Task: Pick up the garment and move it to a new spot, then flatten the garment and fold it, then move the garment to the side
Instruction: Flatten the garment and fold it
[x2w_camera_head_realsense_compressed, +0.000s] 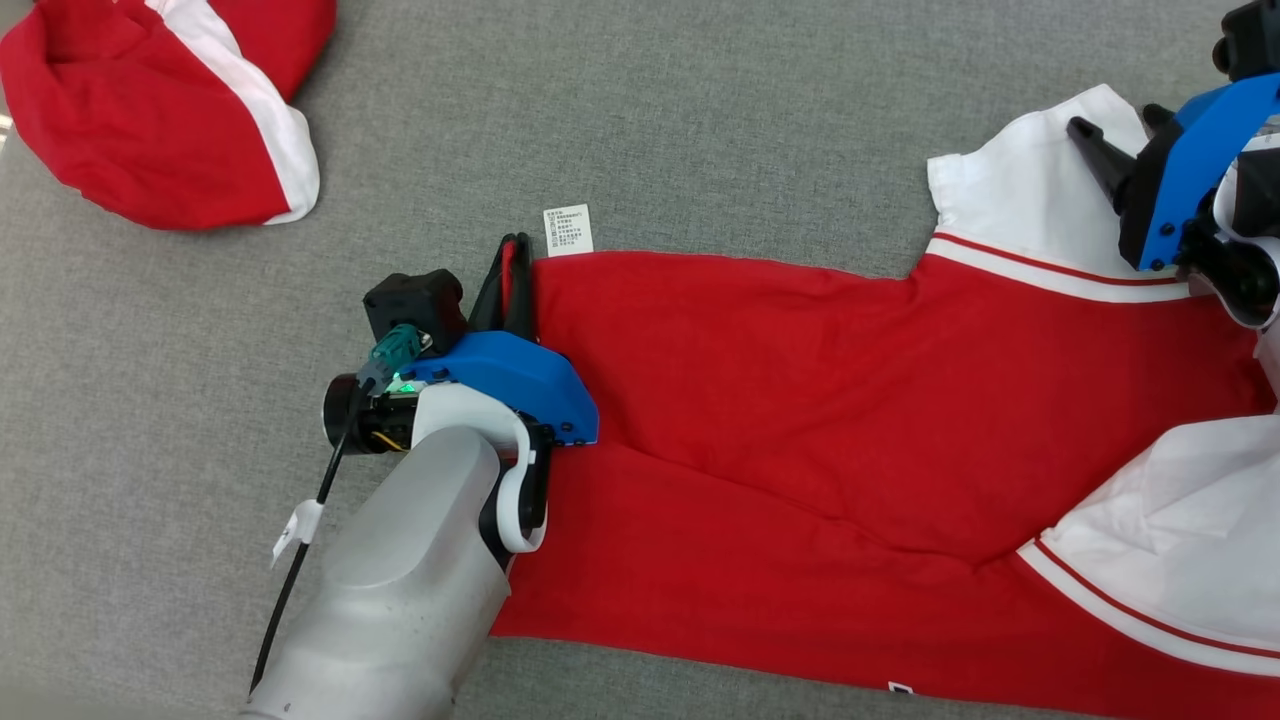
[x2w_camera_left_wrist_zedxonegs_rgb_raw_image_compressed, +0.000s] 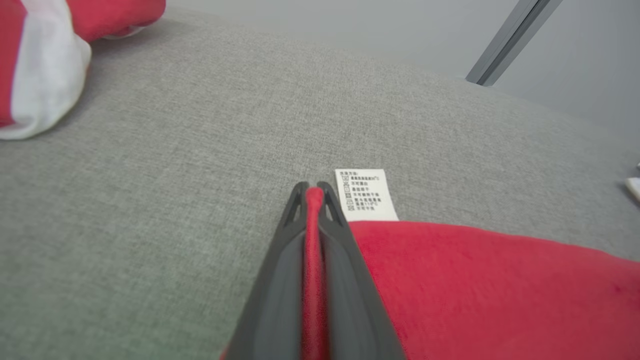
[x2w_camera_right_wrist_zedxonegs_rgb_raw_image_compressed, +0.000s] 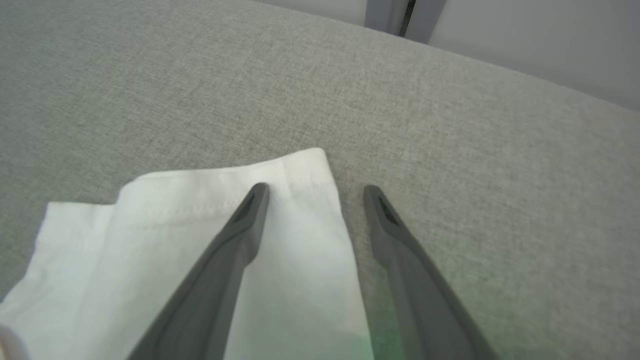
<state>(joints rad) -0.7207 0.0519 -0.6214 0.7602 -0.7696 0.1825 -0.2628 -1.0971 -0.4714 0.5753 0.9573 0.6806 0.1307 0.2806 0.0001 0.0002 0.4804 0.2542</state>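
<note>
Two arms work over a grey woven surface (x2w_camera_head_realsense_compressed: 700, 120) in the head view. The left arm, a pale silver forearm with a blue wrist housing, rises from 7 o'clock, and the left gripper (x2w_camera_head_realsense_compressed: 515, 243) points to 12 o'clock with its dark fingers pressed together on the left edge of the garment (x2w_camera_head_realsense_compressed: 800, 400). This garment is a red shirt of soft, matte cloth, lying mostly flat from the centre out to 3 and 5 o'clock, with shallow creases. A white sleeve (x2w_camera_head_realsense_compressed: 1010, 190) trimmed with a thin red stripe lies at 2 o'clock. A small white care label (x2w_camera_head_realsense_compressed: 568, 230) with printed text sticks out at its upper left corner, just beside the fingertips. The right gripper (x2w_camera_head_realsense_compressed: 1112, 120) enters at 2 o'clock, fingers apart over that sleeve. A second garment (x2w_camera_head_realsense_compressed: 150, 110), red and white and bunched, sits at 10 o'clock. In the left wrist view, the left gripper (x2w_camera_left_wrist_zedxonegs_rgb_raw_image_compressed: 314, 189) is clamped on a thin red fold of the garment (x2w_camera_left_wrist_zedxonegs_rgb_raw_image_compressed: 500, 290), with the care label (x2w_camera_left_wrist_zedxonegs_rgb_raw_image_compressed: 366, 195) at 1 o'clock of its tips. In the right wrist view, the right gripper (x2w_camera_right_wrist_zedxonegs_rgb_raw_image_compressed: 316, 191) stands spread, one finger above the white sleeve (x2w_camera_right_wrist_zedxonegs_rgb_raw_image_compressed: 150, 250), whose hem is stitched, the other above bare grey weave.
</note>
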